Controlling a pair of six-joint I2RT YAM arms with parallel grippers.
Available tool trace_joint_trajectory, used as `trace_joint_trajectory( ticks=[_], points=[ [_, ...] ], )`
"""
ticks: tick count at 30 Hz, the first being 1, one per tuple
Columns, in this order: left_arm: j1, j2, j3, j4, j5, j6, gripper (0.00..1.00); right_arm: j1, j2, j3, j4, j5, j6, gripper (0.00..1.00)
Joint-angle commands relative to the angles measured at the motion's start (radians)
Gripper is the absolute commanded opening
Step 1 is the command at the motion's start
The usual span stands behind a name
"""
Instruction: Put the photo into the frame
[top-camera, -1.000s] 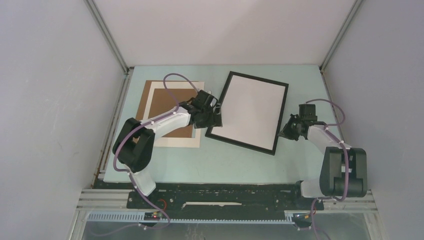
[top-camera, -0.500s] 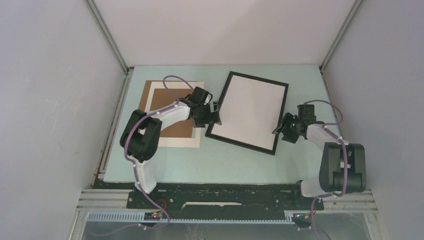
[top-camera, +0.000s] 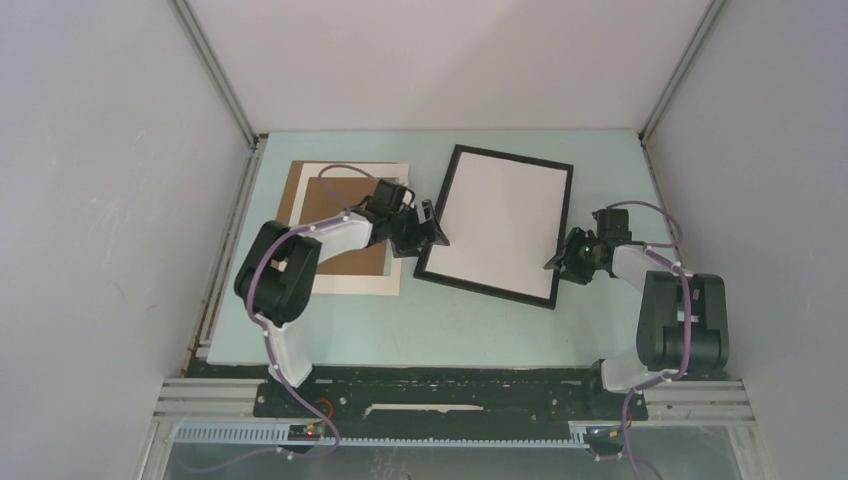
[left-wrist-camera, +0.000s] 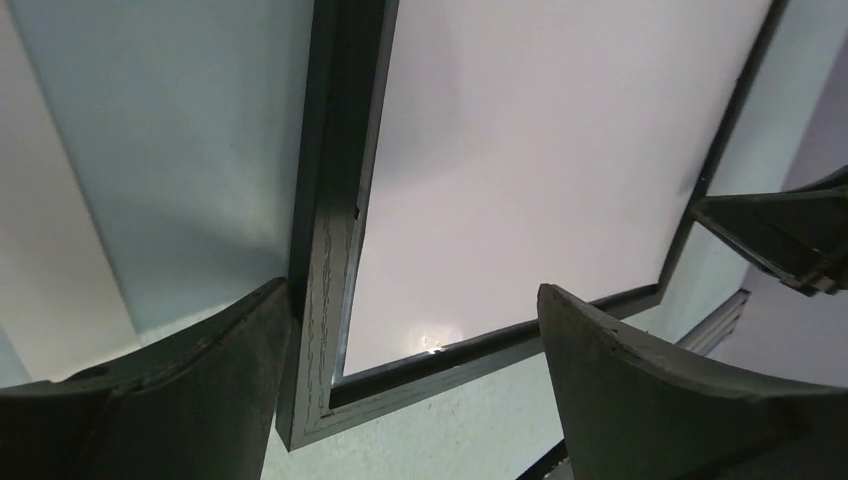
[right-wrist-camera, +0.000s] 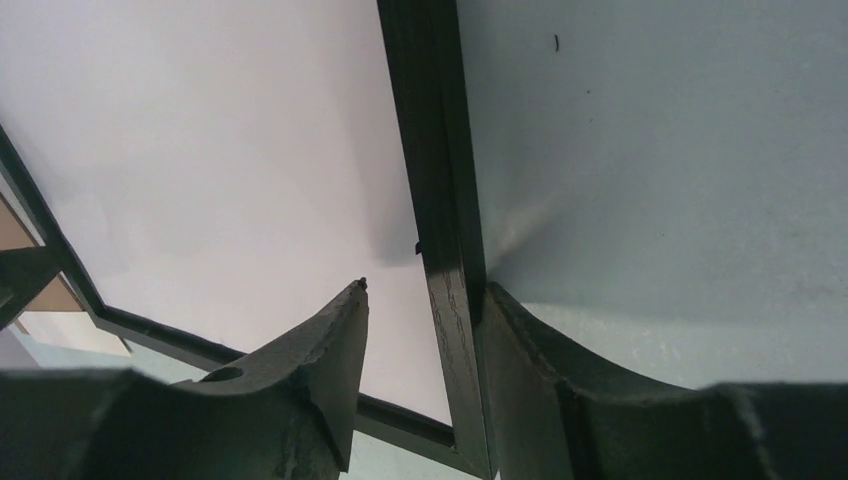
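Plain pale grey walls (top-camera: 100, 200) (left, right and far) enclose a light blue-green table (top-camera: 450, 320) under even light.

I see the frame (top-camera: 497, 225) on the table (top-camera: 420, 325), a mat sheet (top-camera: 350, 283) on cardboard left of it. Left gripper (top-camera: 428, 228) at its left edge, right gripper (top-camera: 560, 262) straddling its right edge.

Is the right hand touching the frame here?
Touching. In the right wrist view the right hand straddles the frame: its outer finger lies against the rail's outside edge, while the inner finger stands off with a visible gap.
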Motion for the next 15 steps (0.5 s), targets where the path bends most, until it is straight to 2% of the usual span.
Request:
trace_joint_trajectory(
  ticks=[1, 8, 13, 15],
  points=[
    [-0.037, -0.184, -0.123, 0.372, 0.306, -0.237, 0.76, 0.051, 0.035, -0.003, 0.042, -0.190, 0.028, 0.51],
    [-0.043, -0.320, -0.294, 0.788, 0.370, -0.494, 0.66, 0.077, 0.030, -0.036, 0.070, -0.215, 0.048, 0.44],
    [-0.049, -0.351, -0.355, 0.966, 0.359, -0.613, 0.58, 0.075, 0.021, -0.043, 0.075, -0.214, 0.045, 0.43],
    [-0.056, -0.342, -0.358, 0.991, 0.352, -0.638, 0.55, 0.072, 0.025, -0.042, 0.080, -0.217, 0.045, 0.42]
  ],
)
